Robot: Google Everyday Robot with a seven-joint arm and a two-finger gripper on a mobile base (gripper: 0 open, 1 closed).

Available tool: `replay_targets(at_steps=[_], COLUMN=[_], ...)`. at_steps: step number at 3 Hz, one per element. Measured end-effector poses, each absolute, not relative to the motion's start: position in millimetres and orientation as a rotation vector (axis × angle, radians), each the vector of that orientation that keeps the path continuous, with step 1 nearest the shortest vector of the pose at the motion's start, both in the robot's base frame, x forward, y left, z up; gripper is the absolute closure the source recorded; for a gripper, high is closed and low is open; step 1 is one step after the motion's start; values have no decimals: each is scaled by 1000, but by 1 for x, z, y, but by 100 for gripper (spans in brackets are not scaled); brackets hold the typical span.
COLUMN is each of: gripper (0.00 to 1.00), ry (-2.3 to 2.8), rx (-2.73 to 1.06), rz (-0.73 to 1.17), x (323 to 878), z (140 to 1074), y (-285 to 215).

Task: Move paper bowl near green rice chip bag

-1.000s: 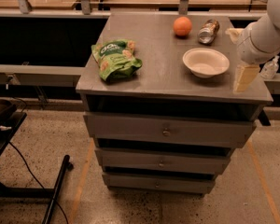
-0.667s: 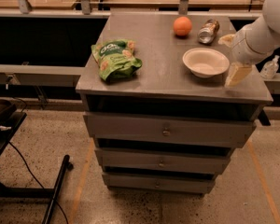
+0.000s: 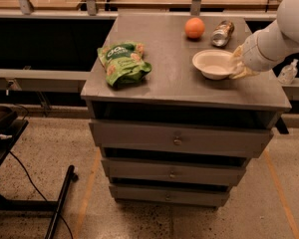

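Observation:
The paper bowl (image 3: 214, 63) is off-white and shallow and sits upright on the right half of the grey cabinet top (image 3: 174, 78). The green rice chip bag (image 3: 123, 62) lies on the left half of the top, well apart from the bowl. My gripper (image 3: 238, 63) reaches in from the right on a white arm. It is at the bowl's right rim, low over the top, with its yellowish fingers (image 3: 237, 52) apart. It touches or nearly touches the rim. The bowl rests on the top.
An orange (image 3: 194, 28) and a silver can (image 3: 222, 33) lying on its side are at the back of the top, behind the bowl. The cabinet has drawers below. A small clear bottle (image 3: 289, 72) stands on a ledge to the right. A dark stand leg (image 3: 60, 203) crosses the floor at the left.
My gripper has moved left, back and down from the front right corner of the top to the bowl's right rim. The bowl has shifted slightly left. The bag, orange and can have not moved.

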State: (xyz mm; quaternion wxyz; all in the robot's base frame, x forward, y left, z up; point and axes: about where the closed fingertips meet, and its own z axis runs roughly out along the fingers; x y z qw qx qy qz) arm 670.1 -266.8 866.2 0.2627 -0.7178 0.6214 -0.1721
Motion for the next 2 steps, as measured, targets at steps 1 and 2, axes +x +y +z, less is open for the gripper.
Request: replay_targets(at_steps=[1,2], gripper=[89,100], ry=[1630,1561], rx=[-1987,-2030], rz=[-505,-617], x=[670,677], z=[869,879], y=[-256,-239])
